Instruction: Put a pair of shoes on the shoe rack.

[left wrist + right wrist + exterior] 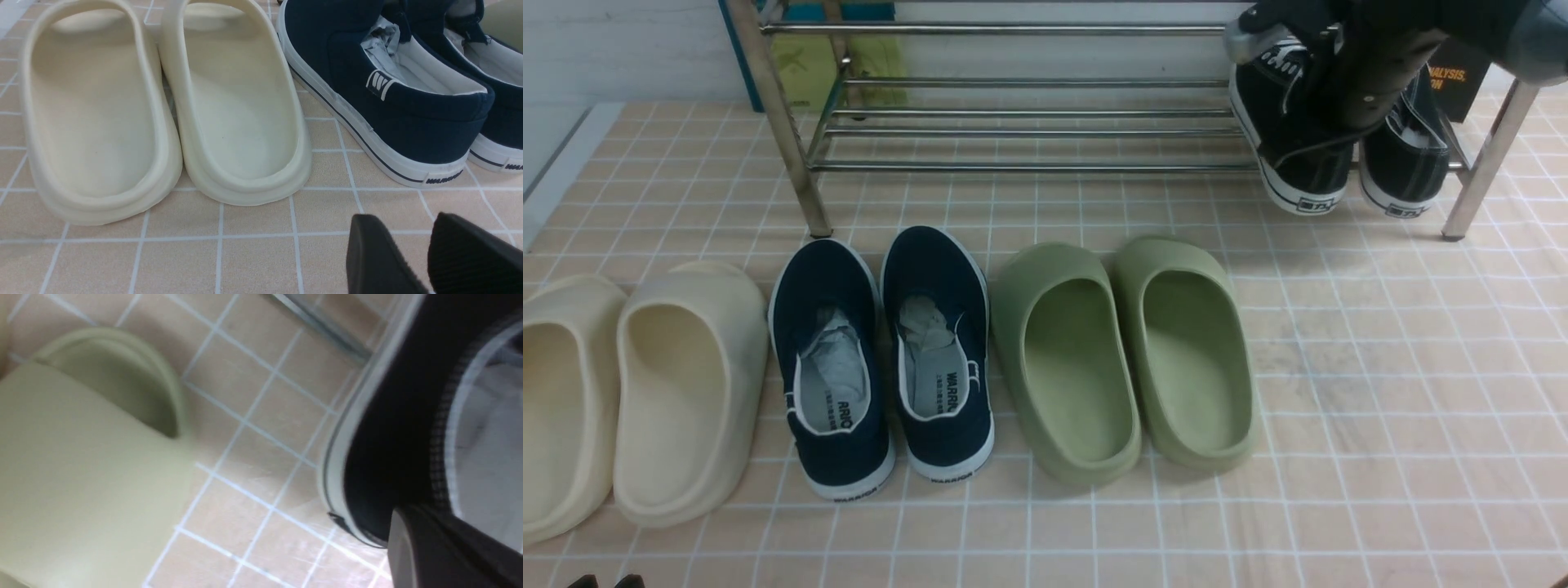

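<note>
Black sneakers [1298,163] sat heels-out on the shoe rack [1029,131] under the closed right pincer [1347,98] (grip unclear), while the left pincer [402,218] hung slightly parted and empty.

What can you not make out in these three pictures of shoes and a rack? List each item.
Front view: the right arm covers the collars of the black sneakers, hiding any grip.
Front view: the edge cuts off the outer cream slipper.
Right wrist view: blur smears the green slipper.
Left wrist view: the edge cuts off the second navy shoe.
</note>
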Controlling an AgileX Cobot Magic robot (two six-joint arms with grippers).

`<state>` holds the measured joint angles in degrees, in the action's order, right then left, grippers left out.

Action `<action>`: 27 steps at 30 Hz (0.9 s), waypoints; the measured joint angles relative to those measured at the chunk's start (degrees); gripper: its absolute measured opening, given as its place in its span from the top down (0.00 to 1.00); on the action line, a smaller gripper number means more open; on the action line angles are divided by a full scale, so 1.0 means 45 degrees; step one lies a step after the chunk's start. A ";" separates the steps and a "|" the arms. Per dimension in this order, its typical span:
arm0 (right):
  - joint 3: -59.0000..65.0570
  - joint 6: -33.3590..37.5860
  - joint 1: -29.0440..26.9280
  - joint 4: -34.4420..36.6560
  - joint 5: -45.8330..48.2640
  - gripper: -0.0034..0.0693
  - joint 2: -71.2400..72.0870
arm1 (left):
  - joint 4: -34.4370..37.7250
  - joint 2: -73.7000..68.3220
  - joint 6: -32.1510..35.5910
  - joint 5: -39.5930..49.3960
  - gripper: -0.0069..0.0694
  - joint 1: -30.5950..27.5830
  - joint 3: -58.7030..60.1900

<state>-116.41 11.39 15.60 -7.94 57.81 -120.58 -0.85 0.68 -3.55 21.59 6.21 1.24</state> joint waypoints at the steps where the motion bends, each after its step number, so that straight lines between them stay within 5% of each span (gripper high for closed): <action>1: -0.0038 -0.0036 0.0000 -0.0018 -0.0024 0.96 0.0123 | 0.0000 0.0000 0.0000 0.0000 0.60 0.0000 0.0000; 11: -0.0047 -0.0296 0.0000 0.1220 0.0247 0.96 0.1787 | 0.0000 0.0000 0.0000 0.0000 0.60 0.0000 0.0000; 20: 0.0384 -0.0308 0.0000 0.0350 0.1392 0.96 0.6186 | 0.0000 0.0000 0.0000 0.0000 0.60 0.0000 0.0000; 27: 0.5473 -0.1577 -0.0468 -0.0350 0.1477 0.96 0.9740 | 0.0000 0.0000 0.0000 0.0000 0.60 0.0000 0.0000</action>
<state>-91.78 4.29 13.49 -9.52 64.46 -76.75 -0.85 0.68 -3.55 21.59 6.21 1.24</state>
